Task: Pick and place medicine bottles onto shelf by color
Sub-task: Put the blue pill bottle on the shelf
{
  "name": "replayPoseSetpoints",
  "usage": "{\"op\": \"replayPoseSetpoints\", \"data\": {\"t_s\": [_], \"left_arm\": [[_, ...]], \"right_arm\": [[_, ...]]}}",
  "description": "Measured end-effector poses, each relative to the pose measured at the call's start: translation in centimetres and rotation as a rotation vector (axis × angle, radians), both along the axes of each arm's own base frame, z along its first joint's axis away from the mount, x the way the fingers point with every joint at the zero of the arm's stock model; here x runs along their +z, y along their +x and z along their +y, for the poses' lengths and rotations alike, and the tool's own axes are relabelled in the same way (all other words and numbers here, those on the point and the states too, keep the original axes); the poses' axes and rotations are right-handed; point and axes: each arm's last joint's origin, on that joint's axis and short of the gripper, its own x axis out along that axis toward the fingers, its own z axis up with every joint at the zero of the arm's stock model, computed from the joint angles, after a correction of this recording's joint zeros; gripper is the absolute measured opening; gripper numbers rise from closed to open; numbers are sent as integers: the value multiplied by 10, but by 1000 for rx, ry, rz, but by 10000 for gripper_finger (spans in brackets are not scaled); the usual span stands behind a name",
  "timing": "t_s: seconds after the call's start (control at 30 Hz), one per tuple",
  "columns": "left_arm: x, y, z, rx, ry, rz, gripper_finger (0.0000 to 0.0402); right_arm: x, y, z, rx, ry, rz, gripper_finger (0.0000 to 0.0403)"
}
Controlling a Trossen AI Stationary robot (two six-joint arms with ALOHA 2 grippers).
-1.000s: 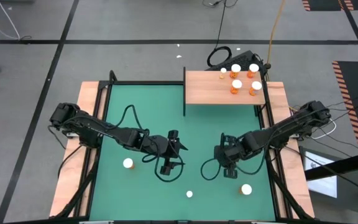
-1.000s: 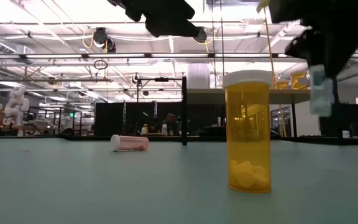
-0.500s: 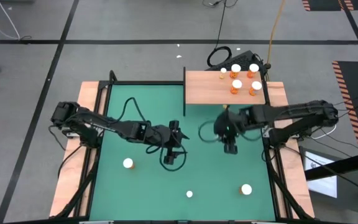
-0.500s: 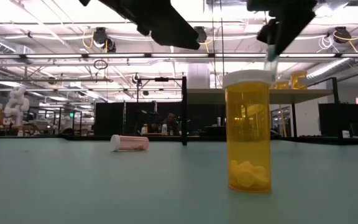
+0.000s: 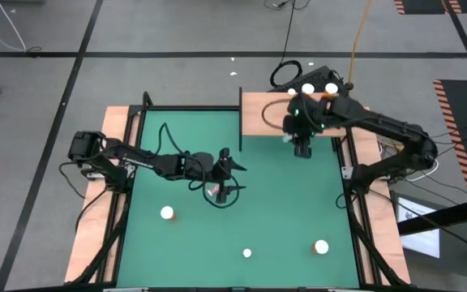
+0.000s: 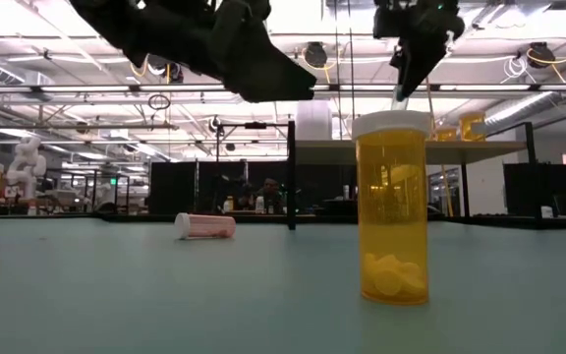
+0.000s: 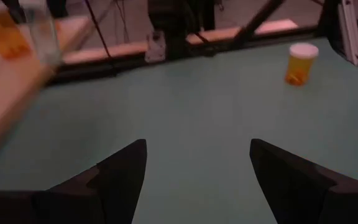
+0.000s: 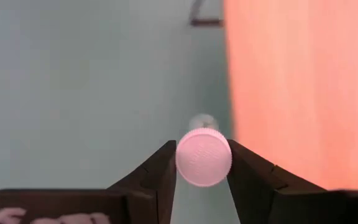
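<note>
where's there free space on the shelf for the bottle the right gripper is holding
The shelf's left half, from its black post edge toward the middle, is bare wood. Its far right corner is crowded with white-capped orange bottles. The right gripper, shut on a capped bottle, hangs at the shelf's near edge. The left gripper waits open over the mat.

- Bright, even light; ceiling strip lights (image 6: 57,39) glare above the bottle (image 6: 392,206).
- Blurred shelf (image 7: 11,81) in the left wrist view.
</note>
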Motion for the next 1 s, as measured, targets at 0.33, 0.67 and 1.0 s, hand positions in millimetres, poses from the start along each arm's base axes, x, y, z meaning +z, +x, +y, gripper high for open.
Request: {"op": "replayPoseSetpoints", "data": {"t_s": [0.33, 0.67, 1.0], "left_arm": [[10, 2, 38, 68, 144, -103, 285], [38, 8, 83, 69, 199, -177, 285], [47, 4, 112, 99, 260, -176, 285]], "right_arm": [[-3, 0, -65, -43, 61, 131, 119], [23, 13, -97, -47, 41, 132, 119], [8, 5, -131, -149, 112, 201, 119]]}}
